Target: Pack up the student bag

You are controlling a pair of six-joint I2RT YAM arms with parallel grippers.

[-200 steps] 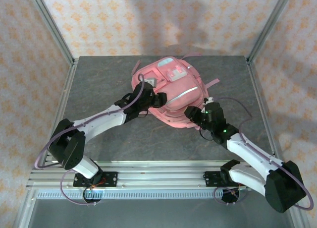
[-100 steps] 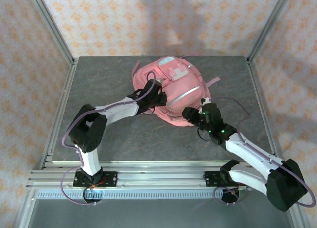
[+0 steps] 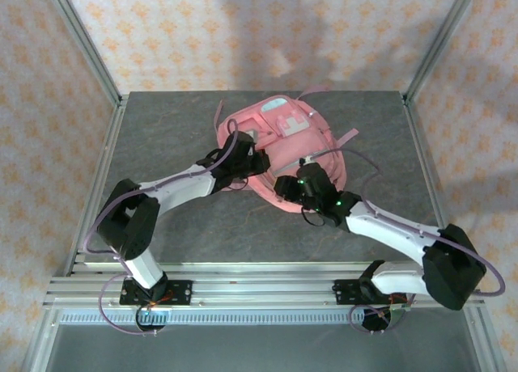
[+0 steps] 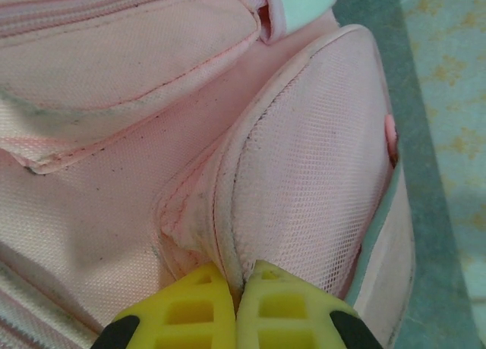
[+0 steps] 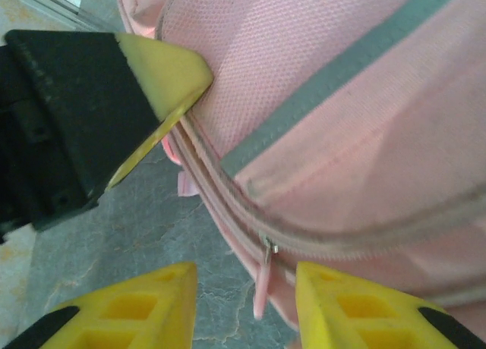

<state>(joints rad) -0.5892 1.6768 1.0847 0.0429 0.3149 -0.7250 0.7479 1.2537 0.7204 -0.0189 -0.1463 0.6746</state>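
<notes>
At rear centre of the grey table (image 3: 162, 129): student bag (image 3: 312, 141), pink, lying flat.
- Top view: left gripper (image 3: 247, 163) and right gripper (image 3: 285, 186) both at the bag's near edge.
- Left wrist view: left gripper (image 4: 237, 307) fully closed, pinching a fold of the bag's pink mesh pocket (image 4: 319, 159).
- Right wrist view: right gripper (image 5: 247, 303) partly open, fingers (image 5: 121, 311) either side of a pink zip pull (image 5: 262, 284), not clamping it. Grey trim stripe (image 5: 342, 83) above.
</notes>
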